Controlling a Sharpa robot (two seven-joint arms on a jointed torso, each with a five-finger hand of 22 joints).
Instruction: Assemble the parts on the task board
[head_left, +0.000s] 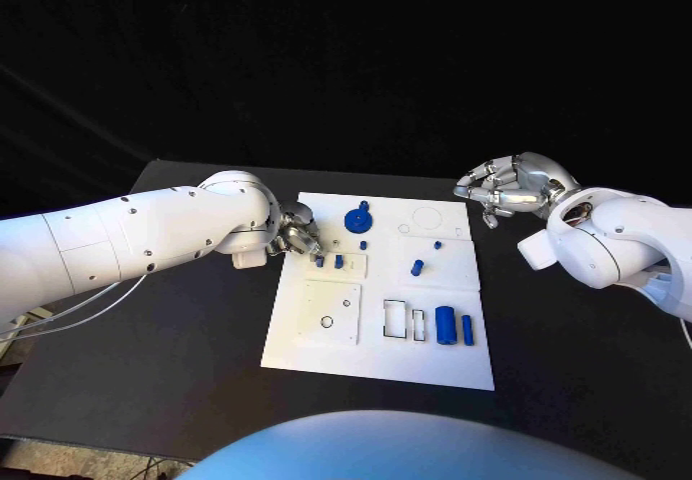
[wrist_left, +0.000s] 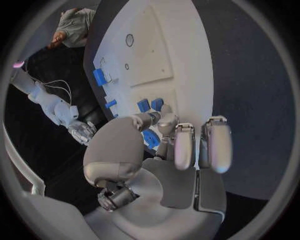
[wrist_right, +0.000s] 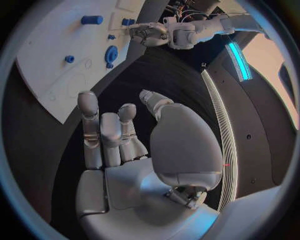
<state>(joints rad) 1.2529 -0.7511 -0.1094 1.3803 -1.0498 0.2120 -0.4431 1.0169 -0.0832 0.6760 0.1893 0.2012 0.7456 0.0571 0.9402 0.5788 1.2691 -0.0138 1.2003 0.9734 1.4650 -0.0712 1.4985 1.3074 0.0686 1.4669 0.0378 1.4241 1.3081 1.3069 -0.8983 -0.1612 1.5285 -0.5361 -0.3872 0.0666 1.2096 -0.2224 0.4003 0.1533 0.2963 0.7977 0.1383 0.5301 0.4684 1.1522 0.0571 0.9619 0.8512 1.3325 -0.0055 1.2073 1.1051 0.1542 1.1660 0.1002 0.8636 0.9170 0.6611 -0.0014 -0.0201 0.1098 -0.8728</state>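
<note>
Looks barely halfway: several blue parts (head_left: 446, 325) are still lying loose on the task board (head_left: 378, 355). Left hand (head_left: 297, 236) is being worked over its left edge, grip can't be told; right hand (head_left: 505, 187) is being held off its far right corner, fingers loosely curled, nothing held.

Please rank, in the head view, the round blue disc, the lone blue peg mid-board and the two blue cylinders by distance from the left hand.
1. Round blue disc, just beside the left hand.
2. Lone blue peg, mid-board.
3. Two blue cylinders, near corner, farthest.
</note>
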